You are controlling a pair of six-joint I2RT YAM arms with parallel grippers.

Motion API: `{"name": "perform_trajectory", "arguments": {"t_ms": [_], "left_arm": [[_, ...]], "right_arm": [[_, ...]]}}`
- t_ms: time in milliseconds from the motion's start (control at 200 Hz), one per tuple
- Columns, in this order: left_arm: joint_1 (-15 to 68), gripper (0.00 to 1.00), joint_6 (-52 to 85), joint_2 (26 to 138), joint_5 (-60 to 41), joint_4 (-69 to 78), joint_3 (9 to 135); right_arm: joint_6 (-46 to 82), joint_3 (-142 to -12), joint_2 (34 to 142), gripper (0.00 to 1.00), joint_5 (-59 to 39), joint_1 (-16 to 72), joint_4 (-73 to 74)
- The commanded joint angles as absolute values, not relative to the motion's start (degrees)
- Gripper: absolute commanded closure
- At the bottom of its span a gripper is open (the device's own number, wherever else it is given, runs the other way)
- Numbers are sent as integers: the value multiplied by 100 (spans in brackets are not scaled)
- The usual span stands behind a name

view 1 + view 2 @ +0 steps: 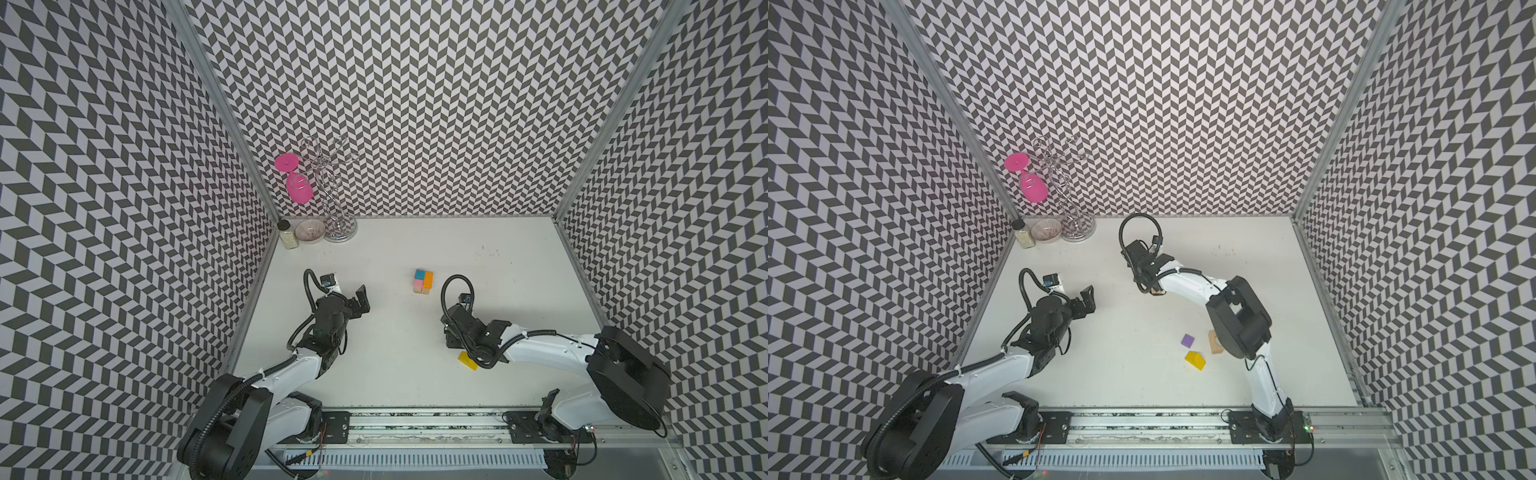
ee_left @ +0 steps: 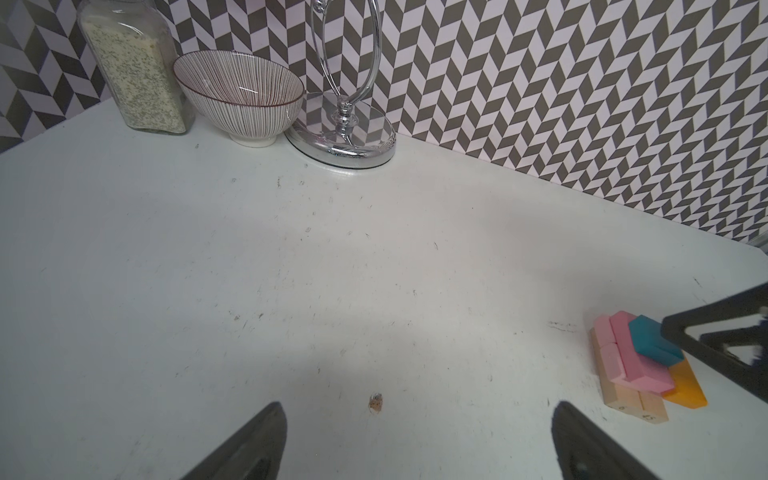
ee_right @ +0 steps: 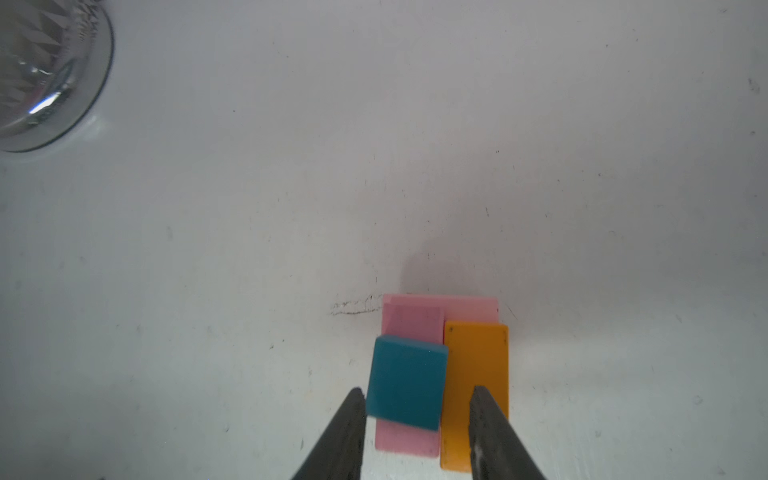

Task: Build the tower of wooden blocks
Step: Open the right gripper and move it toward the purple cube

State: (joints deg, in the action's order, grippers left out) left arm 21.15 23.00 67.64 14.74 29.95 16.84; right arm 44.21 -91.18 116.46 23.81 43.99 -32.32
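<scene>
The tower [image 1: 423, 281] is a low stack: tan bars [image 2: 627, 405], pink slabs [image 3: 413, 320], an orange slab [image 3: 476, 361] and a teal cube [image 3: 407, 380] lying slightly askew on top. My right gripper [image 3: 417, 390] is open and straddles the teal cube, with a gap on the orange side. In a top view the right arm covers the tower [image 1: 1158, 292]; in a top view it sits back near the yellow roof piece [image 1: 467, 360]. A purple cube [image 1: 1187, 340], yellow roof piece [image 1: 1195, 360] and tan arch [image 1: 1215, 343] lie loose. My left gripper [image 2: 419, 404] is open and empty, left of the tower.
A seed jar [image 1: 287, 236], a striped bowl [image 1: 310, 230] and a chrome glass stand [image 1: 340, 226] carrying a pink goblet [image 1: 299, 189] fill the back left corner. Patterned walls enclose the white table on three sides.
</scene>
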Motion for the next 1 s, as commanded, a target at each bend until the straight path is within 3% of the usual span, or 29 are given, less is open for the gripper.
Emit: {"name": "perform_trajectory", "arguments": {"t_ms": [0, 195, 411, 997], "left_arm": [[2123, 0, 2303, 6795, 1556, 3064, 1846], [2118, 0, 2303, 6726, 1525, 3077, 1802], [2127, 0, 2320, 6604, 1477, 3056, 1737], [2121, 0, 2338, 6583, 1485, 3003, 1731]], "right_arm": [[4103, -8368, 10454, 53, 2540, 4596, -2774], [4363, -5881, 8863, 50, 2419, 4816, -2063], [4850, -4290, 8212, 52, 2164, 4892, -1735], [4308, -3718, 8291, 48, 1506, 5115, -1098]]}}
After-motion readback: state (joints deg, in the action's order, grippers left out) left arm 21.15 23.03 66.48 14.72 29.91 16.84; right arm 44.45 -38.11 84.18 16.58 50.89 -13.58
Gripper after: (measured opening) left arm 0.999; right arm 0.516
